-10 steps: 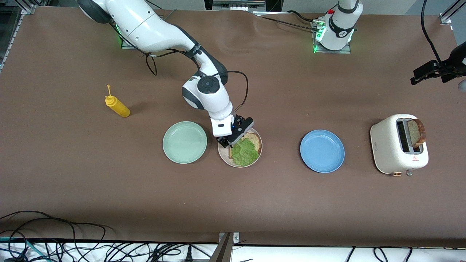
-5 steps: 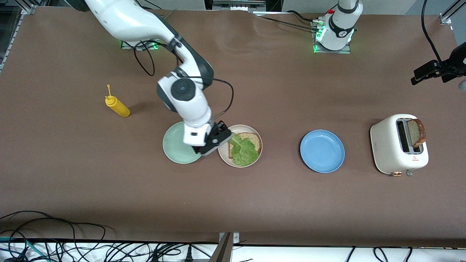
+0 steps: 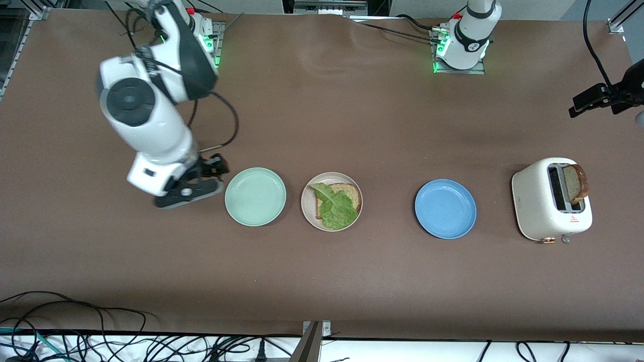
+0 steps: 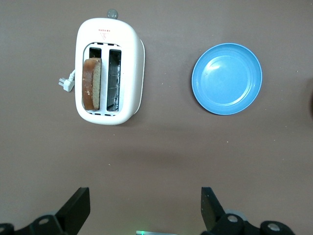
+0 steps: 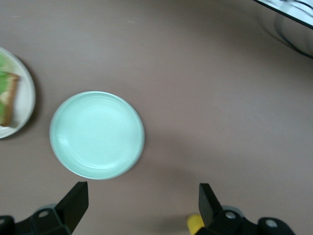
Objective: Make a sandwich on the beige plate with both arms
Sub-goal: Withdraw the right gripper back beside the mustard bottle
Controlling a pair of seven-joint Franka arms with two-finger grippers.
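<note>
a row of things lies across the brown worktop (image 3: 352, 281). nearest the left tool sit the blue plate (image 3: 445, 208) and the white toaster (image 3: 551, 205), the toaster at the left arm's end with one brown bread slice (image 3: 576, 182) standing up out of a slot and a small red mark on its side, too small to read. just farther is the beige plate (image 3: 308, 211), between the blue plate and the mint green plate (image 3: 255, 196); on it lies a bread slice (image 3: 350, 195) with a ruffled lettuce leaf (image 3: 334, 207) on top, uncovered by any second slice. nothing blocks the plate.

the right tool (image 3: 193, 183) hangs over bare worktop beside the mint green plate, toward the right arm's end, its fingers (image 5: 73, 203) spread wide and empty; the right arm is folded up near its base. the left tool (image 4: 144, 208) hovers high over bare worktop near the toaster, fingers apart and empty; the left arm waits.
</note>
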